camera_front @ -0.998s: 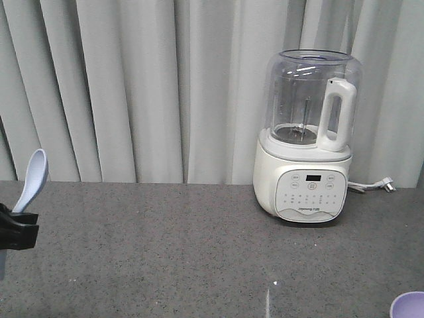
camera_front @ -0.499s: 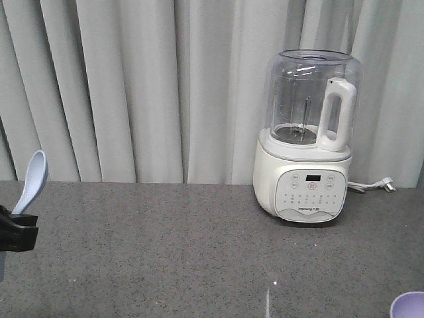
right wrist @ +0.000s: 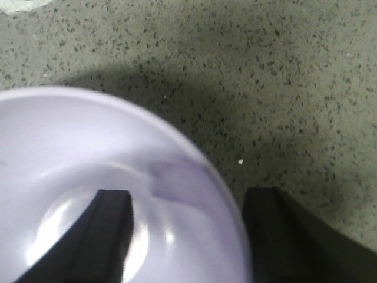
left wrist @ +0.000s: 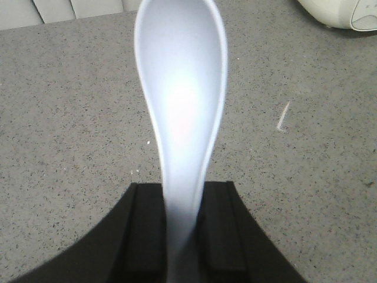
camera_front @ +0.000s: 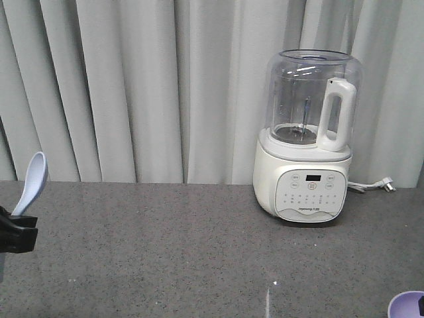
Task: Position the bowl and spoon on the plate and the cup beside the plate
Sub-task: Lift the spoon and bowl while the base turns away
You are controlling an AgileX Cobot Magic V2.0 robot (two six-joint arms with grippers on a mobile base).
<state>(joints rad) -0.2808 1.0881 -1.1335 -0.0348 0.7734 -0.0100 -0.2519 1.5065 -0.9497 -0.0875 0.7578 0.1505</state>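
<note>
Close under the left wrist camera, the left gripper is clamped on the handle of the spoon, whose scoop stands up over the speckled grey countertop. Under the right wrist, the right gripper straddles the rim of the bowl, one finger inside and one outside. Whether they pinch the wall I cannot tell. The step in hand looks like bringing bowl and spoon to the plate. The right arm should take a firm bite on the wall and carry the bowl level. The left should wait until the bowl is seated before laying the spoon down. Only the front view shows how things lie across the table. It has the spoon raised at the left edge and the bowl low in the right corner, well apart. Farther back stand a blender and a curtain. Neither plate nor cup appears in any view.
</note>
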